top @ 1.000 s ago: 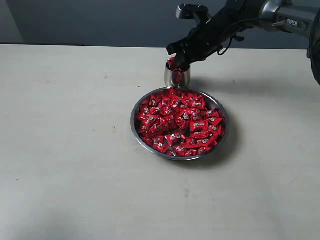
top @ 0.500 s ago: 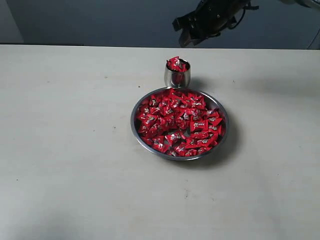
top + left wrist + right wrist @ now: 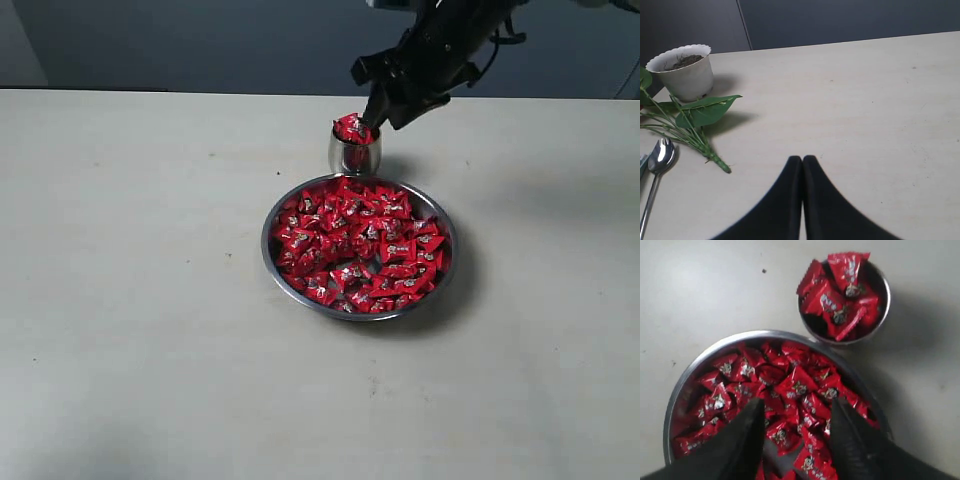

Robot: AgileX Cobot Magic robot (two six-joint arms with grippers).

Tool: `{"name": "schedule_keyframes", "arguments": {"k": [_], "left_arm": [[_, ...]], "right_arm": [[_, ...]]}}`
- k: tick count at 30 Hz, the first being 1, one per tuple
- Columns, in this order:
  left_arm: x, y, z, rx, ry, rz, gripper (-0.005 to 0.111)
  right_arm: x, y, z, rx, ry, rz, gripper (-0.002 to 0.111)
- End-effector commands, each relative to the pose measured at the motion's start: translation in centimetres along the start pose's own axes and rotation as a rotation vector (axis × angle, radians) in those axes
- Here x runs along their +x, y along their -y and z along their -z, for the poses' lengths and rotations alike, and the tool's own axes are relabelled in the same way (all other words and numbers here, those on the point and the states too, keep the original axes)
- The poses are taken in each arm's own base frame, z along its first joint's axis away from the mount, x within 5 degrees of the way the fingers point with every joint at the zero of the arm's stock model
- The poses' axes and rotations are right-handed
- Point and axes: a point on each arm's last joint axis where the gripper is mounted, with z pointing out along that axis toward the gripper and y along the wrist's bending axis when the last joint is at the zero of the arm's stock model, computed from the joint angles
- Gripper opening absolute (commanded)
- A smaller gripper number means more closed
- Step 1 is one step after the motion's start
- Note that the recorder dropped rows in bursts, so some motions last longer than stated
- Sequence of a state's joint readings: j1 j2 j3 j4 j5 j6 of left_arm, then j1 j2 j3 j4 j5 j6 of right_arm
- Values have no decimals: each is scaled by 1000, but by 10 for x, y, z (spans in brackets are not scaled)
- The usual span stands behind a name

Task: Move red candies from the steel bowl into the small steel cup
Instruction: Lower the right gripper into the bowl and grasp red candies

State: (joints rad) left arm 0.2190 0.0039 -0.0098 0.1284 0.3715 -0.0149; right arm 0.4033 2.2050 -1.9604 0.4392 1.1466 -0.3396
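Many red candies fill the steel bowl beyond the right claw, which is spread and empty. Only the left wrist view shows the left claw, clenched.

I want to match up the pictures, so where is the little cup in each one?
Exterior view: the cup stands just behind the bowl, near the top middle.
Left wrist view: not in it; only a plant pot, a leafy twig and a spoon show.
Right wrist view: the cup sits close beside the bowl's rim, heaped with candies.
Shared landmark: the bowl, in the exterior and right wrist views.
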Motion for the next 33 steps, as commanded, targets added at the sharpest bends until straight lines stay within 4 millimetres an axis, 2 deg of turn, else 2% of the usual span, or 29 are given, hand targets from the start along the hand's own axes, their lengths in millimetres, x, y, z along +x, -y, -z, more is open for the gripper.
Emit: {"name": "schedule_keyframes", "arguments": {"k": [1,5,8,10,13,20,24,28,33], "left_arm": [[1,0,0,3,4,8,0],[1,0,0,3,4,8,0],[1,0,0,3,4,8,0],[1,0,0,3,4,8,0],[1,0,0,3,4,8,0],[1,0,0,3,4,8,0],[1,0,0,3,4,8,0],[1,0,0,3,4,8,0],[1,0,0,3,4,8,0]], "right_arm": [[23,-5,-2,-23,5,-28,42],[55,-22,-27,-18,-30,14,42],[68,-31,-45,-20,-72,43,42],[78,-40,-66,-18,-99,101,42],[80,-40,-82,14,-109,132,42],[84,-23,-114,69,-101,129,40],[86,-24,-112,58,-122,129,-1],[81,-32,-93,51,-106,149,2],[71,-45,-52,81,-39,211,2]]}}
